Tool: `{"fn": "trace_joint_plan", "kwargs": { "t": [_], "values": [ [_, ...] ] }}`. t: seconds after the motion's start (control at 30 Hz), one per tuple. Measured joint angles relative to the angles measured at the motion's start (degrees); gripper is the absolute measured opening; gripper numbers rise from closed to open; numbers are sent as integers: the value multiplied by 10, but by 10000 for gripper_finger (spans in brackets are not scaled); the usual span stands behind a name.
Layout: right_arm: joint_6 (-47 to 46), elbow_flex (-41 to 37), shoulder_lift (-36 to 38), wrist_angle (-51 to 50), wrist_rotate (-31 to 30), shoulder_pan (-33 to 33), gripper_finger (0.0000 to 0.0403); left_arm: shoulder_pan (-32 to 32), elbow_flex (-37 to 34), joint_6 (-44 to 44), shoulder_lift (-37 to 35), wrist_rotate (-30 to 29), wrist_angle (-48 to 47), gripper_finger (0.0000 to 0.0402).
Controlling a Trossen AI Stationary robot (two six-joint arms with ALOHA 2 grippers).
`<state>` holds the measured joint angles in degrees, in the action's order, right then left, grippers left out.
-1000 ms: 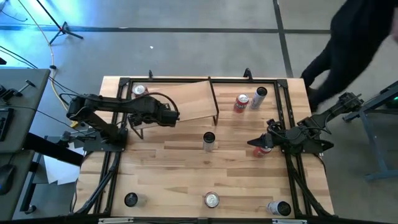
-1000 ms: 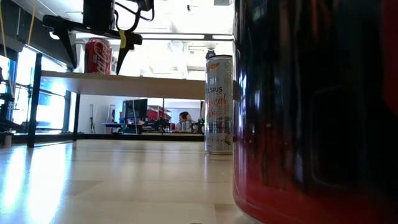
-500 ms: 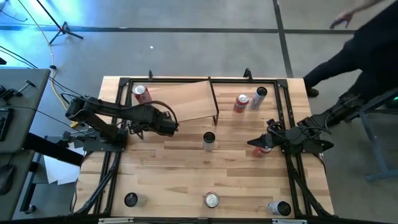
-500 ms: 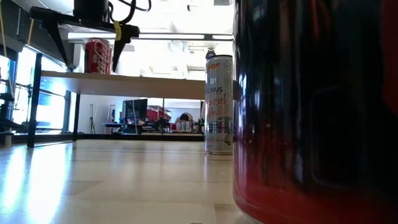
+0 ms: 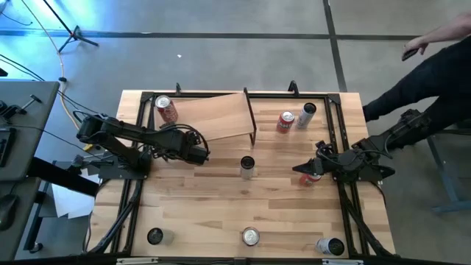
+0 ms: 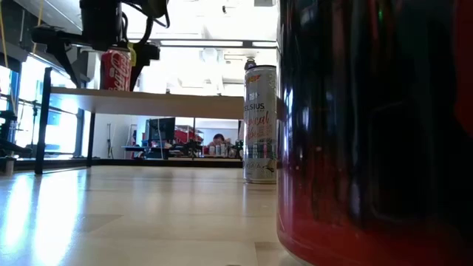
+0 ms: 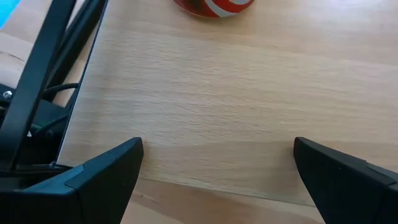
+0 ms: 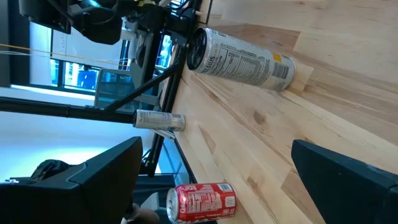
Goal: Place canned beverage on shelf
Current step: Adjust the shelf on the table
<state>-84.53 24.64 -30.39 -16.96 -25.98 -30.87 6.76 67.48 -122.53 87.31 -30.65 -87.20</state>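
Left gripper (image 5: 200,152) hangs with claws apart before the shelf (image 5: 221,118), whose far-left corner holds a red can (image 5: 166,110); slim can (image 5: 247,167) stands mid-table; right gripper (image 5: 300,171) spread

- Left arm (image 5: 129,136): dark, near-black jointed links, with black cables looping over its wrist behind the left gripper (image 5: 200,153).
- Left gripper fingers (image 7: 99,177): matte black, broad and wedge-shaped, with bevelled edges.
- Right arm (image 5: 364,163): the same dark finish, angular links, ending in the right gripper (image 5: 303,171).
- Right gripper fingers (image 8: 93,168): flat black slabs.
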Motion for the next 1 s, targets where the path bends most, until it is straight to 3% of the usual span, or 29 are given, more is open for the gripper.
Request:
{"fn": "trace_joint_plan", "kwargs": {
  "t": [0.33, 0.8, 1.0],
  "values": [
    [0, 0, 0, 0, 0, 0, 400, -29, -2, -21, 1, -12, -27, 400],
    [0, 0, 0, 0, 0, 0, 400, -91, -2, 59, 1, -35, -29, 400],
    [0, 0, 0, 0, 0, 0, 400, -108, -29, 71, 1, -73, -29, 400]
  ]
}}
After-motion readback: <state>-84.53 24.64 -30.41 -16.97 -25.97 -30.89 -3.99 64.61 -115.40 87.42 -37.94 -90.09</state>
